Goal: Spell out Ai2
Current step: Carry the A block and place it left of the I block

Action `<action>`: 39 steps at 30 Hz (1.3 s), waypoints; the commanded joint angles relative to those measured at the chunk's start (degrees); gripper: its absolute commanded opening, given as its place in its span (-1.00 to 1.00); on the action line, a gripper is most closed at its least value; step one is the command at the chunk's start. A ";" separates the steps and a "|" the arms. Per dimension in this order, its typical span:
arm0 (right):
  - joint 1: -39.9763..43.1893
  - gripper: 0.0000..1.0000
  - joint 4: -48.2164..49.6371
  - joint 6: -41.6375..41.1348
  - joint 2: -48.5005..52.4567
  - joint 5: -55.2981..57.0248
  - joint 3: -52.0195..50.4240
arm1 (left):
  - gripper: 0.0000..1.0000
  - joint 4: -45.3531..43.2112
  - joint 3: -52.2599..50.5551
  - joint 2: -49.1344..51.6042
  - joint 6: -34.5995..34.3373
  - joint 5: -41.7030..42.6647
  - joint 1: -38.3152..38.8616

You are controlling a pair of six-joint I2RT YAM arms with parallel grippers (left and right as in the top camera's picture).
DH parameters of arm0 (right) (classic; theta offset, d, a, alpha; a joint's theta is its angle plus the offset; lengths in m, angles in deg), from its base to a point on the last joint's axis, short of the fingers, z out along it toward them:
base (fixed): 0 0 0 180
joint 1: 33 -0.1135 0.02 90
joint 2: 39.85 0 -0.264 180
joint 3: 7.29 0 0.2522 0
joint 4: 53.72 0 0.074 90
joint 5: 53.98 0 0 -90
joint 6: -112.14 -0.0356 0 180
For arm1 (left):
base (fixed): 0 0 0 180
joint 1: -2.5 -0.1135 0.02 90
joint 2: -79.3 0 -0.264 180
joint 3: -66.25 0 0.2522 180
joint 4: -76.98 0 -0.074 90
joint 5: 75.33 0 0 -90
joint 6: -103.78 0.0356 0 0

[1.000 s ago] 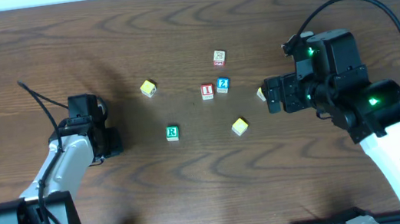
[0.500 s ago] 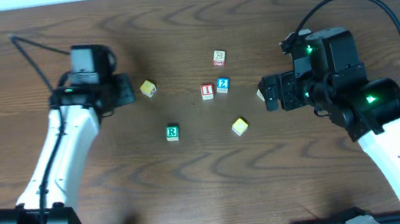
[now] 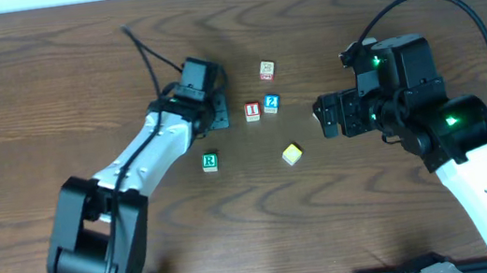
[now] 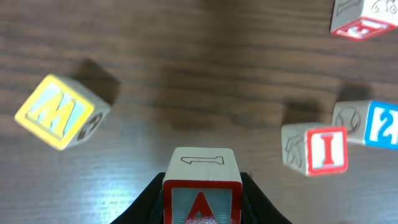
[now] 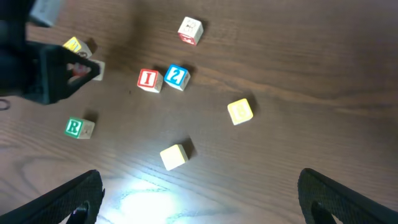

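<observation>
1. Toward the far edge of the counter [image 3: 30,89], about midway along it, the left pincer [image 4: 203,205] is clamped on the A block [image 4: 201,171]. The block sits between its two fingers, with the red A facing the wrist camera. The block is held clear of the wood.
2. The I block [image 3: 252,111] lies near that pincer on the side toward the right edge, apart from it. The 2 block [image 3: 271,104] sits just beside the I block, further toward the right edge.
3. The right pincer [image 5: 199,186] hangs nearer the right edge with its fingers spread wide, gripping nothing. A pale yellow block [image 5: 173,156] lies on the counter just ahead of it.
4. There are eight blocks in all:
   - one A
   - one I
   - one 2
   - one green R block [image 3: 210,162]
   - one yellow W block [image 4: 59,112]
   - one red-edged block [image 3: 267,69], nearest the far edge
   - one yellow block [image 3: 292,155]
   - the pale yellow one
5. There are two pincers.
</observation>
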 commanded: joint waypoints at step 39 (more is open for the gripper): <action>0.37 0.98 -0.15 0.35 0.20 -0.90 0.00 | -0.89 -0.66 6.21 9.44 -5.16 -3.72 5.51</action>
